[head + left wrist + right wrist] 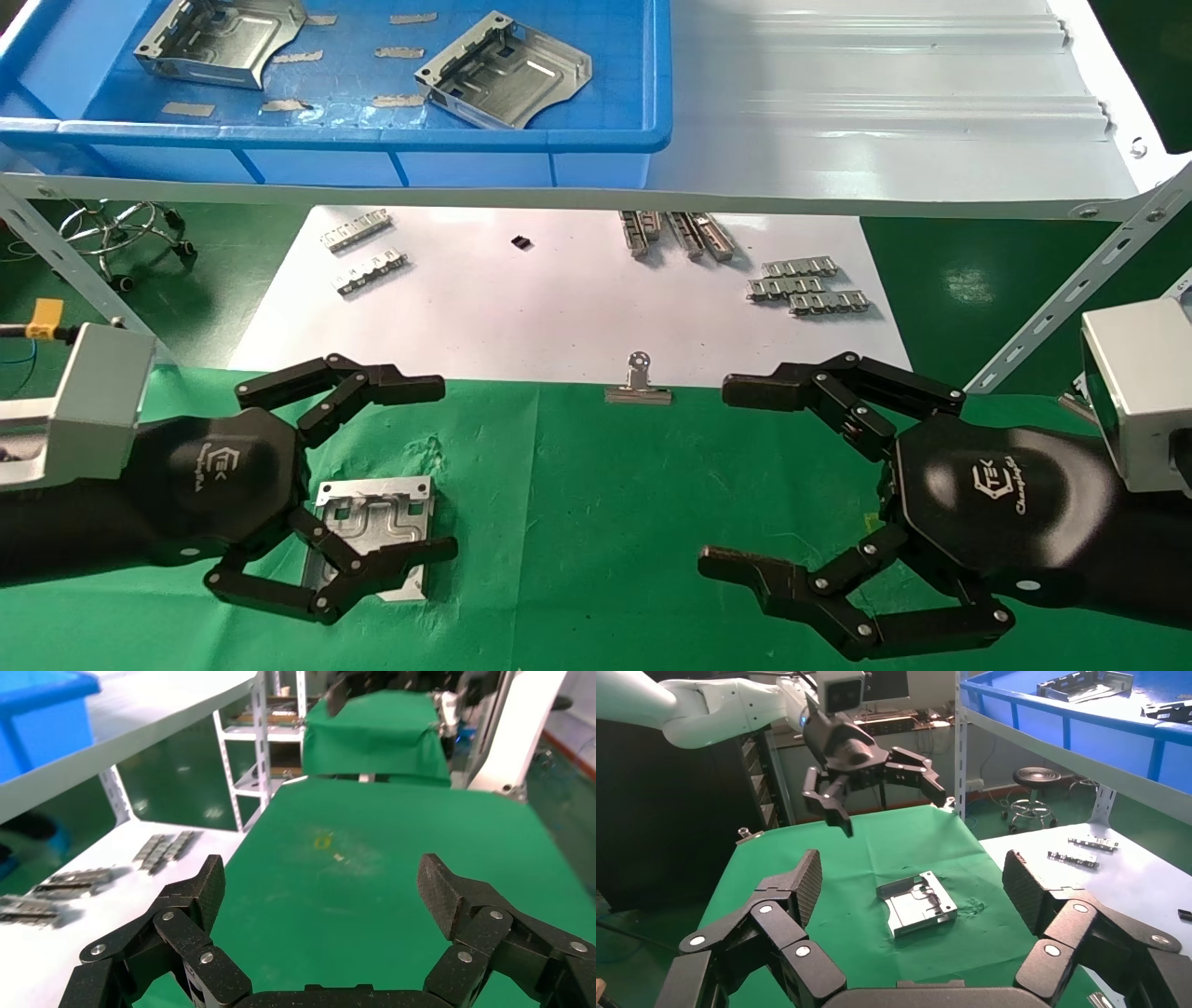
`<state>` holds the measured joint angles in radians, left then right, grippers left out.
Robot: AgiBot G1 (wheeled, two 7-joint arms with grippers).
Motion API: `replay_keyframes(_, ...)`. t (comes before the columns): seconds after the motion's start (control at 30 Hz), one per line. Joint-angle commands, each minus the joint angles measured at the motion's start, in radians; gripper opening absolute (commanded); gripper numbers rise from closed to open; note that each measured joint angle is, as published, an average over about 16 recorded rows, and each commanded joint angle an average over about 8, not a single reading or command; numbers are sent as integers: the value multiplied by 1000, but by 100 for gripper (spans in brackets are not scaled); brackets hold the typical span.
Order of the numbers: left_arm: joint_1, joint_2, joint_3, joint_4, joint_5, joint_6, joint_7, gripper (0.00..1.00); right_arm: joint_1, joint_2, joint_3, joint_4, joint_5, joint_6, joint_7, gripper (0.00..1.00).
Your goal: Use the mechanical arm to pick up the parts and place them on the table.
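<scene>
1. Left hand [363,485] hovers over the green table [596,522], fingers spread wide and holding nothing; the right wrist view shows it up in the air, clear of the cloth.
2. One part [377,522] lies flat on the table right under that hand, untouched by the fingers as far as the right wrist view shows. That one looks delivered.
3. Right hand [801,485] sits opposite, also above the table, fingers splayed and empty. It reads as parked.
4. Two more parts wait in the blue bin [521,140] on the shelf above: one at the bin's left end [219,37], one toward the right end.
5. So the step in hand looks like the release just finished, with the next fetch not yet begun.
6. Next move, by my reckoning: lift the left hand up and forward over the bin wall, come down on a part with fingers wide, and close on its raised side walls.
7. Watch the bin rim and the shelf edge on the way up; both lie between hand and parts.
</scene>
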<state>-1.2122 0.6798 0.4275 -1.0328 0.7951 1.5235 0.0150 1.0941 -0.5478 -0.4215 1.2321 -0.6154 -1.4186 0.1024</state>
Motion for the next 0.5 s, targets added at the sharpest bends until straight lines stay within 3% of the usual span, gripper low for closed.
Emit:
replay_keyframes(0.03,21,-10,-22,-38,-10,-4,-31,100,0,0,0,0,0,0,0,100)
replay_keyframes(0.5,142,-71,-152,-260,-66,-28,-208,100,0,0,0,0,0,0,0,100)
